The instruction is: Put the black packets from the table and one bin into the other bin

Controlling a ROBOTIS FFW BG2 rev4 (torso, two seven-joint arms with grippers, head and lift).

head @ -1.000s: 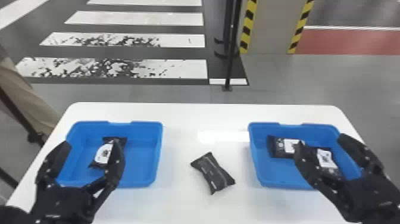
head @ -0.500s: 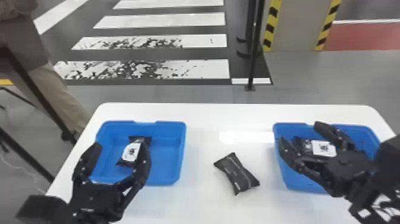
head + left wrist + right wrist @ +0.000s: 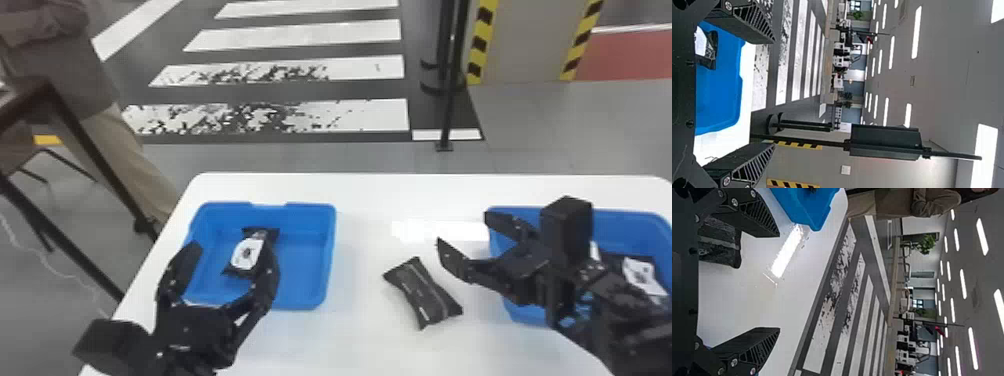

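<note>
Head view: left gripper [image 3: 233, 250] and right gripper [image 3: 462, 229], jaws wide, empty; pickup seems in hand, the right needing to straddle the pillow-shaped black plastic packet [image 3: 424, 292].

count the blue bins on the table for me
2: one bin on the table's left, with a black packet inside, and the other bin on its right, partly hidden behind the right claw
</note>
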